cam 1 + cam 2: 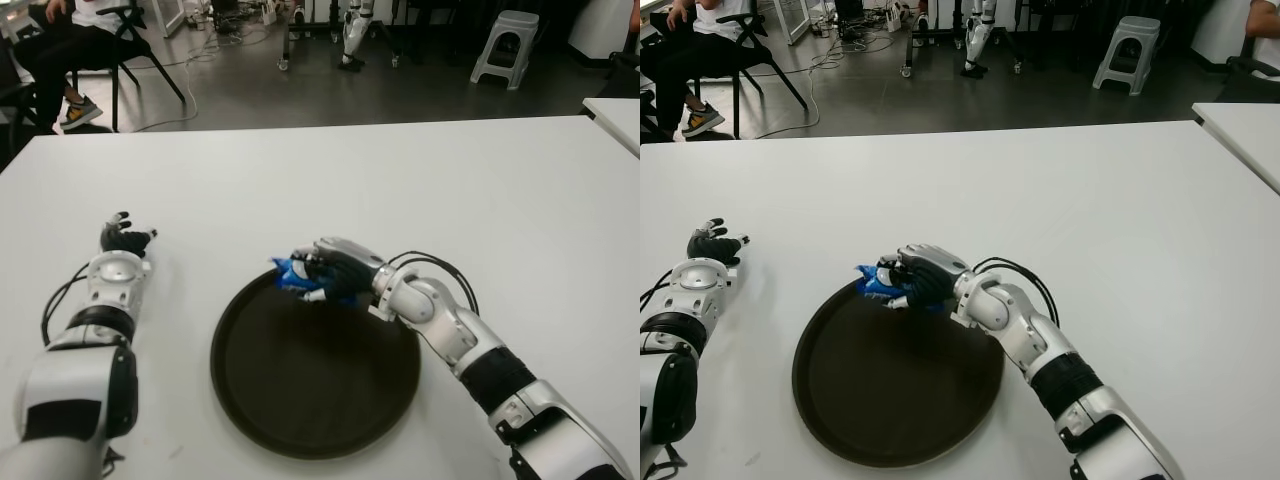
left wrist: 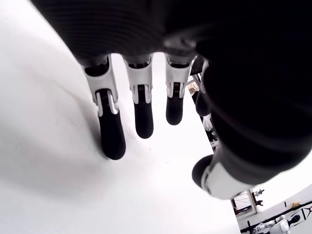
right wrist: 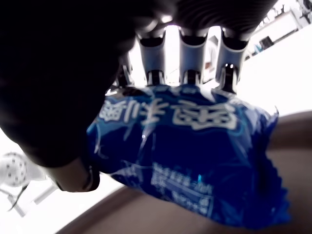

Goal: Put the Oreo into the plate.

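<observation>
While the blue Oreo packet sits clasped in the right hand, it hangs at the far rim of the dark round plate, partly over the rim and partly over the plate's floor. The right wrist view shows the fingers curled over the top of the crinkled wrapper and the thumb pressing from the other side, so the grip looks firm and the pack is not lying flat on anything I can make out. Whether its lower edge touches the plate is not clear.

By my reading, the pick-up is done and the carry is nearly done: the packet has reached the plate's edge but is not yet set down inside it. What remains is a short reach toward the plate's middle, a lowering, and a release of the fingers, then drawing the hand clear.

The left hand shows well to the left of the plate, over the white table; its own wrist view shows the fingers stretched out and holding nothing. Beyond the table's far edge, a seated person and a grey stool stand on the floor.
</observation>
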Available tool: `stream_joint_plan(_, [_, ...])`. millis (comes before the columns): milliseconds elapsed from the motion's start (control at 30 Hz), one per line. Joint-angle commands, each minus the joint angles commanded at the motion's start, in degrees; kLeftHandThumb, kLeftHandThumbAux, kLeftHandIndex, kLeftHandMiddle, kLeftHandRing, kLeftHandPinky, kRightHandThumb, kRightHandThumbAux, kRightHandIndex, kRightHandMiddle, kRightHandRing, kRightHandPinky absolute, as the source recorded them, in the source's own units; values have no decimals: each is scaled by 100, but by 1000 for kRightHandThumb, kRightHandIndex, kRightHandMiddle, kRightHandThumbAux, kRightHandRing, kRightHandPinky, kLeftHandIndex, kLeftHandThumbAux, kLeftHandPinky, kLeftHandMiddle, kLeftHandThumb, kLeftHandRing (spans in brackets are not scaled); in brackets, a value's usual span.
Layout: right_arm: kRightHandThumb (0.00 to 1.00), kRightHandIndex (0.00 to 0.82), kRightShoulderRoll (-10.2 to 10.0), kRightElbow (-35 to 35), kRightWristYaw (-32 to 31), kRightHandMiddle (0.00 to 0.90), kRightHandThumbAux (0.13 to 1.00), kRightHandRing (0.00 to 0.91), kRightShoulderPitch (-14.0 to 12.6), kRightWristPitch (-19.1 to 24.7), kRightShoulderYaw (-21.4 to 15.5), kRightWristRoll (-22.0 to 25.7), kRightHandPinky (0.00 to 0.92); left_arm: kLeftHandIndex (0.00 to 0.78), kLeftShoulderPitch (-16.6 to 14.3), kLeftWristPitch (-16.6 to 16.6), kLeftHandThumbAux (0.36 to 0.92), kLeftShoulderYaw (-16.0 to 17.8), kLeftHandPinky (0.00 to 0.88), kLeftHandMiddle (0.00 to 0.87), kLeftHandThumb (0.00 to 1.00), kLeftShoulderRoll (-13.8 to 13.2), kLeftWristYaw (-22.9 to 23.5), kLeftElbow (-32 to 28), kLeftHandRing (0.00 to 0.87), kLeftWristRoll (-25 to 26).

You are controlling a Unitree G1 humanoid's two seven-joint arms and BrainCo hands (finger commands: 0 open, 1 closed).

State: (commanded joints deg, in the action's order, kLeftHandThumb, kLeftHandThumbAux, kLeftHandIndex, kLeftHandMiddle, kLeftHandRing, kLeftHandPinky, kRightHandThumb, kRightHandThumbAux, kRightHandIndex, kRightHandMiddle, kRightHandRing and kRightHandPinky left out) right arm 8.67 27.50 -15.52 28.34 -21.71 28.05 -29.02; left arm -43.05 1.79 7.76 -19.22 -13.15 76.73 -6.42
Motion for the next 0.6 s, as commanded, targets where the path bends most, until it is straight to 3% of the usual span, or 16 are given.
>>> stream_joint_plan(167, [708,436,38,65,-197,753,713,754,39,-167,-12,133,745,76,-6,-22,759,-43,130,123,257,-6,-3,1,144,-29])
stream_joint_plan(267, [705,433,47,79,-301,671,714,684,45,-202,-27,211,660,75,-6,-22,758,-61,131,121,254,-10,1,3,143,-40])
stream_joint_plan(433, [696,425,40,69,-453,481,718,482,32,-181,-64,372,446,73,-3,-7,761,-63,143,120,261,-12,10,2,146,-32])
stream_joint_plan(600, [687,416,13,89,-520,380,721,371,27,-136,-100,488,311,72,-3,8,764,-57,149,121,273,-8,-9,3,146,-24])
